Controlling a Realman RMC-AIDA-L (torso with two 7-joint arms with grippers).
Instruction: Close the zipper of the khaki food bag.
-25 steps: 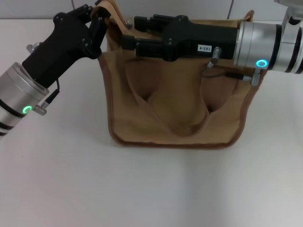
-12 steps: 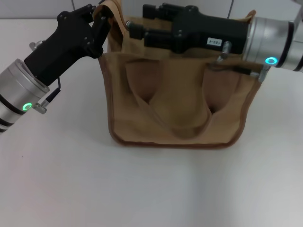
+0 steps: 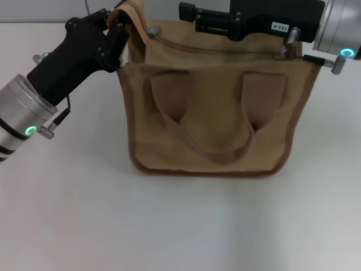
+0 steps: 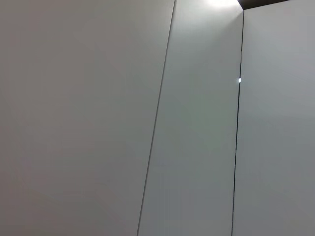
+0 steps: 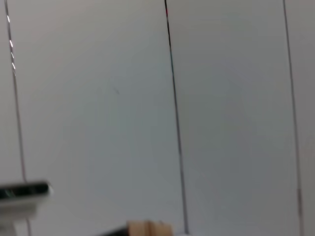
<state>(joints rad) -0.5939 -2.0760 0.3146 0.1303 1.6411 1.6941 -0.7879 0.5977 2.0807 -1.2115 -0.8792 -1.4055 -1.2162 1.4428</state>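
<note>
The khaki food bag (image 3: 211,121) stands upright on the white table, its one looped handle facing me. The zipper (image 3: 217,48) runs as a dark line along the bag's top. A small silver metal piece (image 3: 151,31) sits at the top left corner; I cannot tell whether it is the pull tab. My left gripper (image 3: 117,25) is shut on the bag's top left corner, by the side strap (image 3: 132,11). My right gripper (image 3: 189,16) hovers over the back of the bag's top, right of the middle, pointing left. A sliver of khaki (image 5: 147,227) shows in the right wrist view.
The white table (image 3: 186,226) spreads in front of and beside the bag. A pale panelled wall (image 4: 157,118) stands behind it and fills both wrist views. The right arm's silver wrist (image 3: 338,25) hangs over the bag's right corner.
My right gripper has moved to the right along the bag's top and away from me, uncovering the top edge and the zipper line. The left gripper and the bag have stayed in place.
</note>
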